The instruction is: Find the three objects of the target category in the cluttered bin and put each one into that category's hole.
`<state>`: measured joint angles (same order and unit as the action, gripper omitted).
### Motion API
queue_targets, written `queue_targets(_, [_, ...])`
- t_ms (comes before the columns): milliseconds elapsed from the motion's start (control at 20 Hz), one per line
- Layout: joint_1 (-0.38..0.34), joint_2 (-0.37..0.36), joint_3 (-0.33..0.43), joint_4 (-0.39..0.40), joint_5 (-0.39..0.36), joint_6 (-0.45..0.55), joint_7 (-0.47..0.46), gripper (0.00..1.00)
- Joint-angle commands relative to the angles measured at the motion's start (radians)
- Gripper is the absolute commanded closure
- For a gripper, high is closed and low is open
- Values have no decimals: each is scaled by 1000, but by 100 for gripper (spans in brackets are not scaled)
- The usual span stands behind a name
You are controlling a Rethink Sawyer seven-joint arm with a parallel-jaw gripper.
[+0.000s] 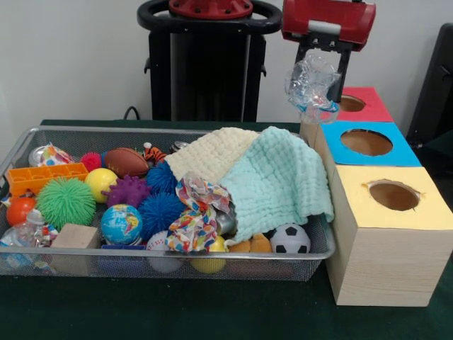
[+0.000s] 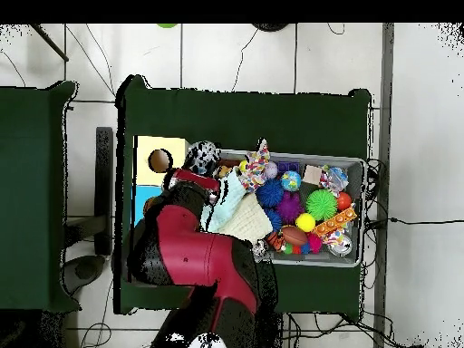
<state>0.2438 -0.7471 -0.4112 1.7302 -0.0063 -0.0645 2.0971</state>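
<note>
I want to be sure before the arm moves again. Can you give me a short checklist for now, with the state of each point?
1. Gripper holds something: ok, it grips a crumpled clear plastic piece.
2. Plastic is lifted free of the bin: ok.
3. Plastic hangs over a hole: cannot tell; it shows near the red box and the blue box.
4. Holes unblocked: ok for blue and yellow box; red partly hidden.
5. Cloths stay in the bin: not ok, the green one hangs over the rim.
</note>
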Motion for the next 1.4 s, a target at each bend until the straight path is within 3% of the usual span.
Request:
queue_targets(50, [25, 78, -22, 104, 67, -129, 239, 100])
queue_targets(400, [95, 151, -41, 126, 145, -248, 230, 100])
queue_targets(1400, [102, 179, 116, 246, 104, -421, 258, 100])
